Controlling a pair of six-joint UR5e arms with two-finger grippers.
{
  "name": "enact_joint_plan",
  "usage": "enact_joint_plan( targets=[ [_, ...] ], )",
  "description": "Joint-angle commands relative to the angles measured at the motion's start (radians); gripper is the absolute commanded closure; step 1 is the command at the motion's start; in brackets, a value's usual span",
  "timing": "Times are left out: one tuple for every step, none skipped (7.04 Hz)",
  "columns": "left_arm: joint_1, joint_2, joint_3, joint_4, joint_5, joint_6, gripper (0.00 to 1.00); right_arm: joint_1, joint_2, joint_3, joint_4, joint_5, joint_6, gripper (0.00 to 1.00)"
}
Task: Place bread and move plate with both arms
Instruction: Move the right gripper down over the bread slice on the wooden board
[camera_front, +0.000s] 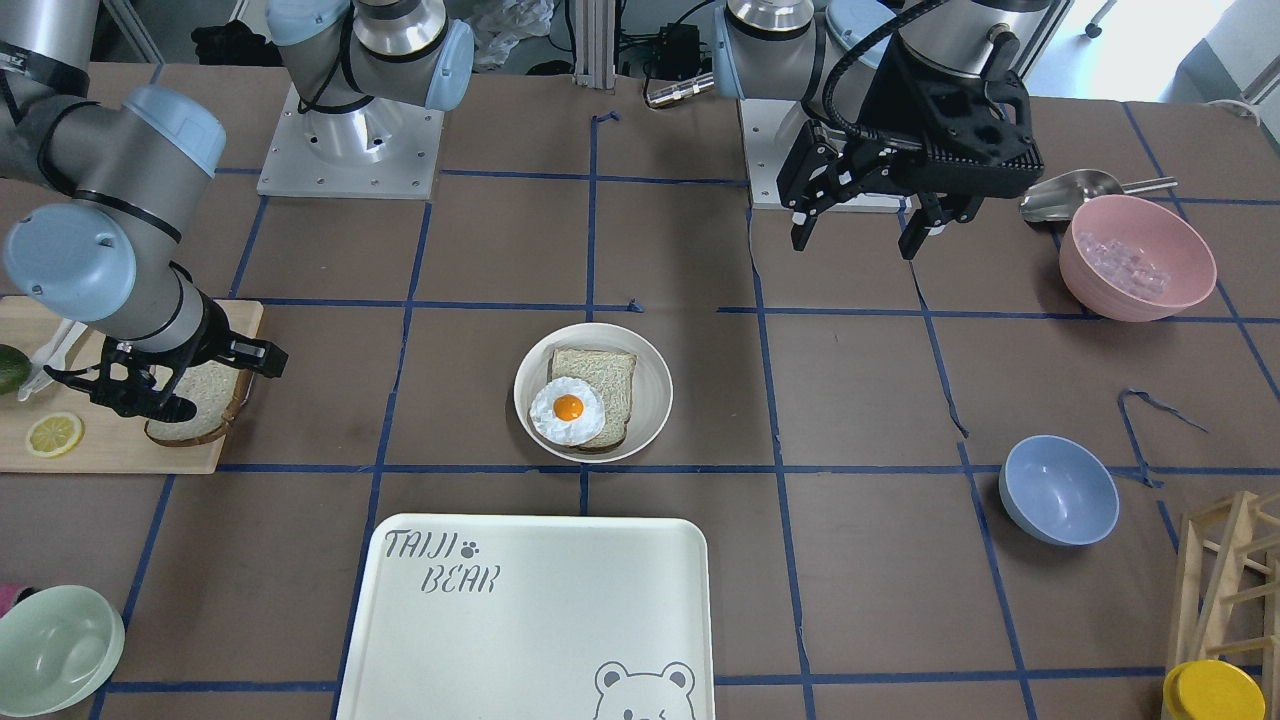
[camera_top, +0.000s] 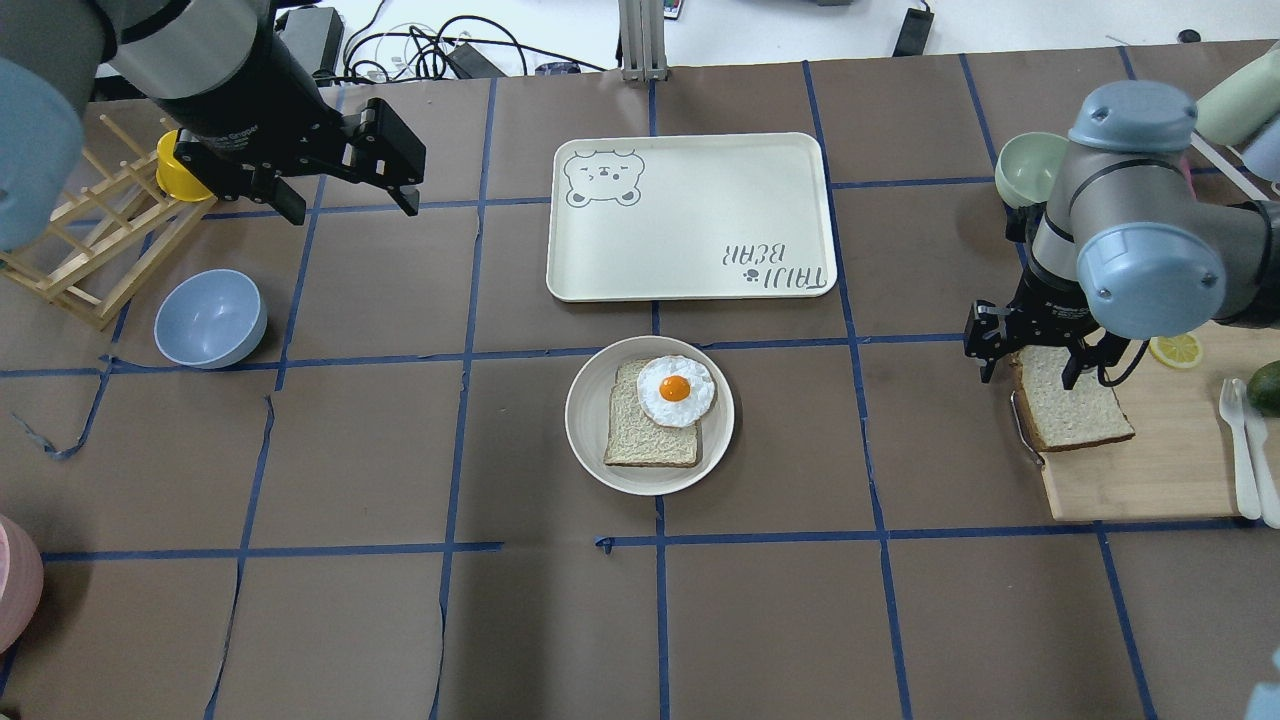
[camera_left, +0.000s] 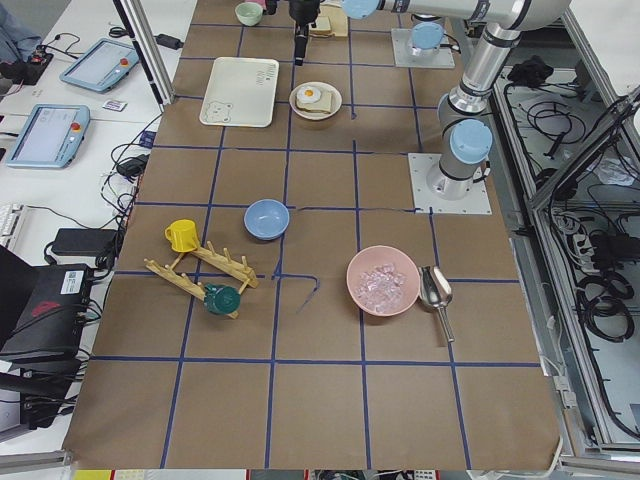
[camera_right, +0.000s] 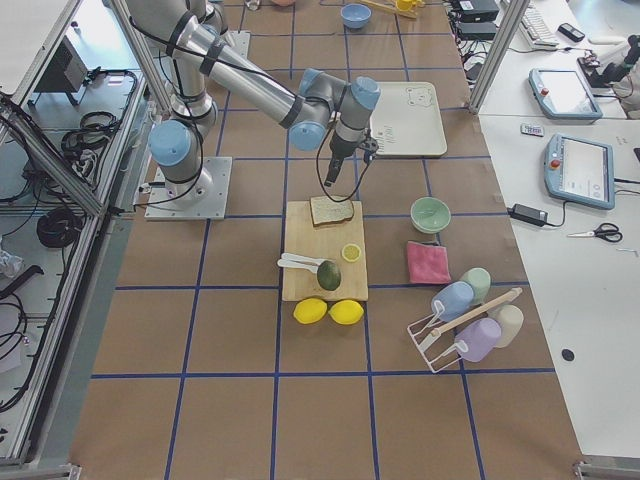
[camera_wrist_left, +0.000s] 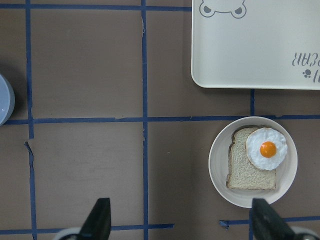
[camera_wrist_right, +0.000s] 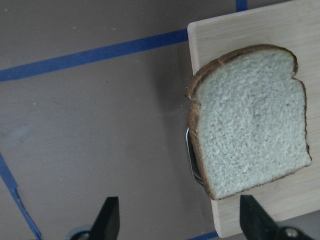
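Note:
The bread (camera_top: 1075, 412), a slice with a dark brown crust, lies on the wooden cutting board (camera_top: 1150, 480) at the table's right; it also shows in the right wrist view (camera_wrist_right: 250, 120). My right gripper (camera_top: 1028, 378) hangs open just above the slice's edge nearest the plate, holding nothing. The cream plate (camera_top: 587, 420) sits at the table's centre and holds a paler slice (camera_top: 640, 435) with a fried egg (camera_top: 676, 390) on it. My left gripper (camera_top: 352, 210) is open and empty, high above the table's left part, well away from the plate (camera_wrist_left: 218, 155).
The bear-print tray (camera_top: 690, 215) lies just beyond the plate. A blue bowl (camera_top: 210, 318) and a wooden rack (camera_top: 80, 250) stand at the left. A pink bowl (camera_front: 1137, 257) with a scoop and a green bowl (camera_front: 55, 650) sit near table edges. A lemon slice (camera_top: 1177, 350) and cutlery lie on the board.

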Motion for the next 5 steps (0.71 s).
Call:
enact_joint_plan(
  targets=[
    [0.001, 0.000, 0.000, 0.000, 0.000, 0.000, 0.00, -0.018, 0.035, 0.006, -0.026, -0.010, 0.000, 0.22],
    [0.000, 0.000, 0.000, 0.000, 0.000, 0.000, 0.00, -0.030, 0.045, 0.006, -0.040, -0.013, 0.002, 0.22],
    [0.001, 0.000, 0.000, 0.000, 0.002, 0.000, 0.00, -0.035, 0.052, 0.006, -0.040, -0.010, 0.002, 0.22],
    [0.001, 0.000, 0.000, 0.000, 0.000, 0.000, 0.00, -0.036, 0.056, 0.006, -0.052, -0.010, 0.003, 0.22],
    [0.000, 0.001, -0.002, 0.000, 0.000, 0.000, 0.00, -0.036, 0.073, 0.006, -0.071, -0.010, 0.003, 0.22]
  ],
)
